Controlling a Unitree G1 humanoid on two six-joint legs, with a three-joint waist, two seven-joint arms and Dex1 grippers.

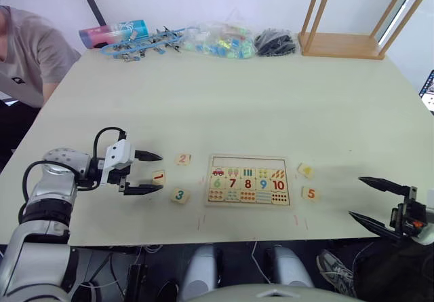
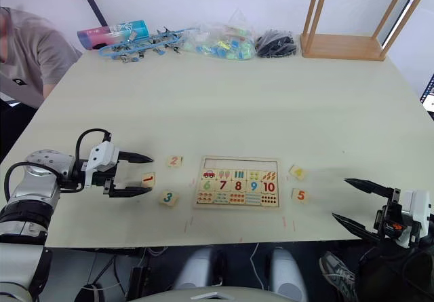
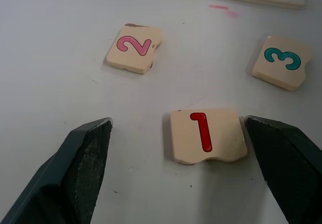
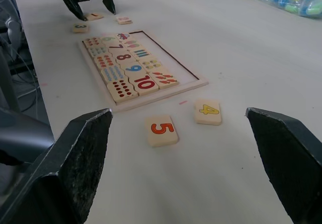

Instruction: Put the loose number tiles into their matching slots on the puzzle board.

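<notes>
The puzzle board (image 1: 247, 180) lies flat on the pale bench (image 1: 230, 105), near its front edge, and everything else is placed from it. Its top row of slots (image 4: 163, 58) is bare, while the rows below hold picture tiles and the numbers 6 to 10. Left of the board lie three loose tiles: the 2 tile (image 3: 133, 47) farthest back, the 3 tile (image 3: 280, 61) nearest the front edge and just beside the board's left rim, and the 1 tile (image 3: 207, 135) a little farther out to the left. The left gripper (image 1: 149, 172) sits low over the bench on that side with its jaws spread wide, the 1 tile lying flat between its fingertips; one fingertip (image 3: 282, 153) is just beside the tile's edge, though contact cannot be told, and the other stands apart from it. Right of the board lie the 4 tile (image 4: 208, 111), farther back, and the 5 tile (image 4: 161, 130), nearer the front, both close to the right rim. The right gripper (image 1: 366, 197) hovers well to the right of those two tiles near the bench's front edge, jaws spread wide and holding nothing.
</notes>
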